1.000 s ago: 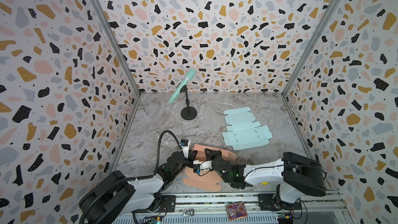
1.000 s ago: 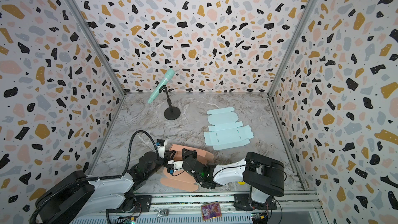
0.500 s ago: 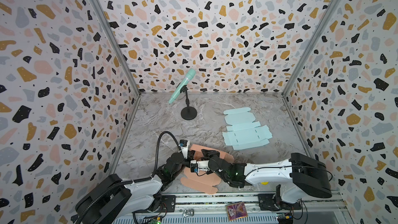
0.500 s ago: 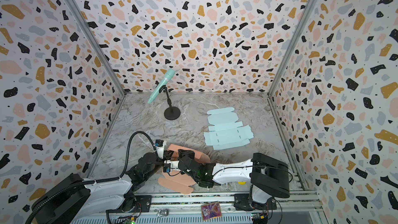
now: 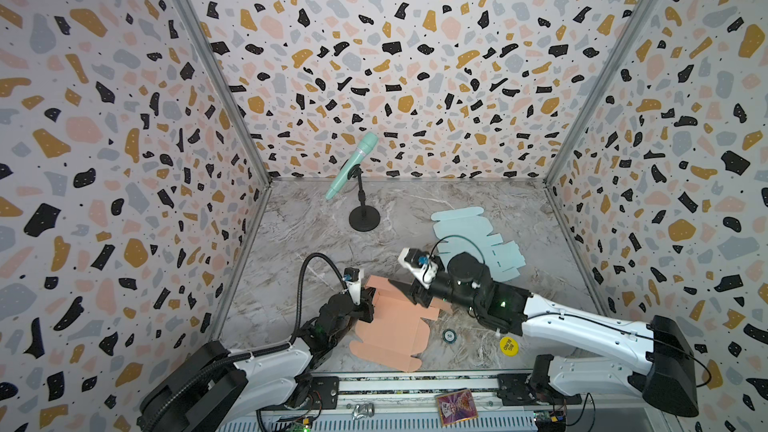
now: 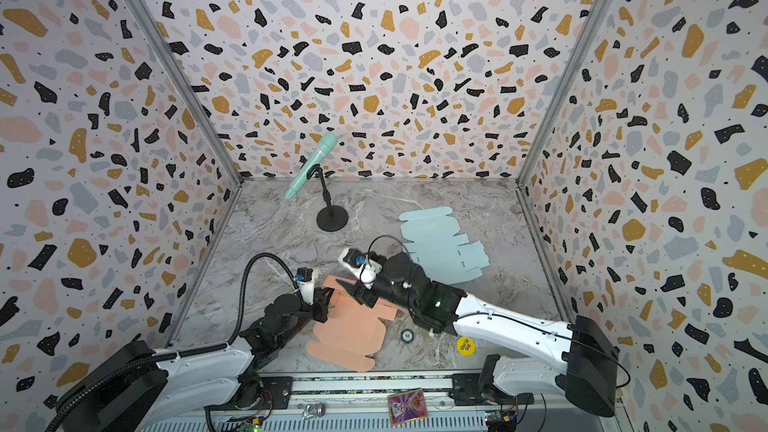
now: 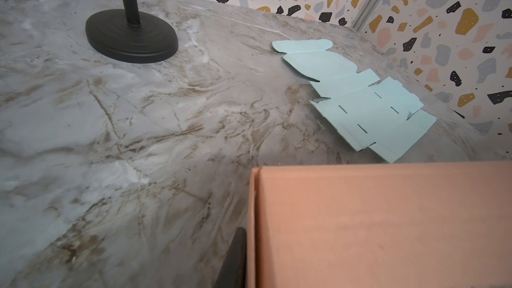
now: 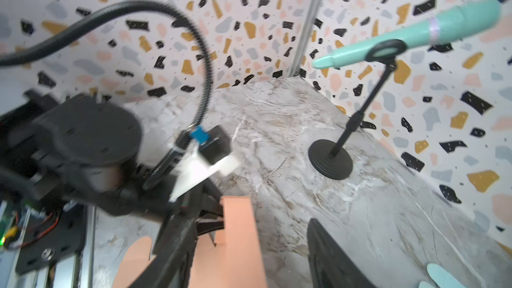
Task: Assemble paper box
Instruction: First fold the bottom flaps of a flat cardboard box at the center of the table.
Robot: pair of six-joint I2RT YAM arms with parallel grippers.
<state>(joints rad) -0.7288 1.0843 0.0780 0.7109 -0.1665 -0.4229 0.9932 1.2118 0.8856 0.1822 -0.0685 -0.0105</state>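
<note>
Stretching between terrazzo-patterned walls, a grey marble tabletop (image 5: 291, 243) holds one flat box blank and one partly folded. From left: the left gripper (image 5: 368, 299) pinches the orange blank (image 5: 390, 330) at its back-left edge; a mint microphone (image 5: 351, 166) stands behind; the right gripper (image 5: 405, 288) hovers spread above it; a blue blank (image 5: 469, 226) lies farther back.
</note>
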